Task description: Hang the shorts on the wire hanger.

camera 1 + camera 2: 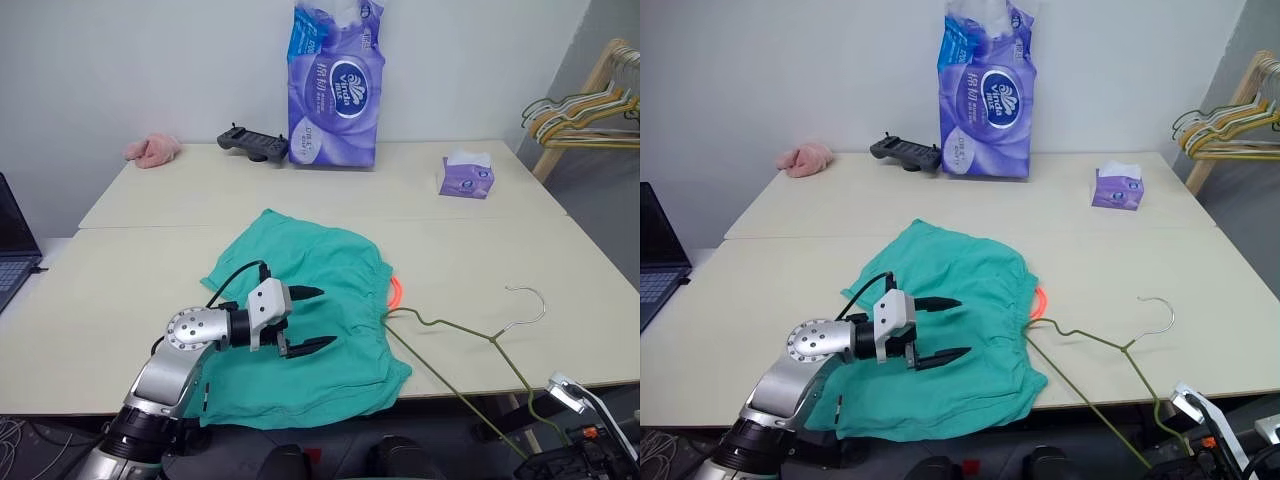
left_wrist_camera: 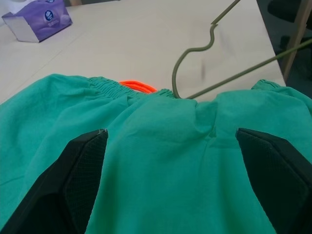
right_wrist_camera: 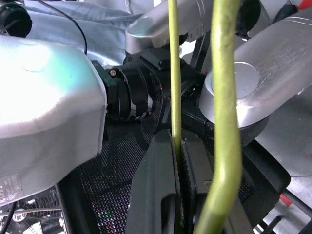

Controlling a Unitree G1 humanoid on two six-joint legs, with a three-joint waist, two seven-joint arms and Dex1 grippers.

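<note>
The teal-green shorts (image 1: 320,260) lie flat at the table's front middle, waistband to the right with the orange drawstring (image 1: 396,293) peeking out. My left gripper (image 1: 326,317) hovers just over the cloth, pointing right, open with nothing between its fingers (image 2: 73,180). The wire hanger (image 1: 460,335) is to the right of the waistband. One bend of it touches the waistband (image 2: 141,92), its hook (image 1: 530,300) is in the air above the table, and its lower wires run off the front edge. Below that edge my right gripper (image 3: 181,185) is shut on a hanger wire (image 3: 222,97).
At the back stand a purple tissue pack (image 1: 337,85), a small tissue box (image 1: 465,177), a black controller (image 1: 253,143) and a pink fluffy cloth (image 1: 152,150). A laptop (image 1: 15,245) sits at far left. Several hangers (image 1: 585,115) hang on a wooden rack at far right.
</note>
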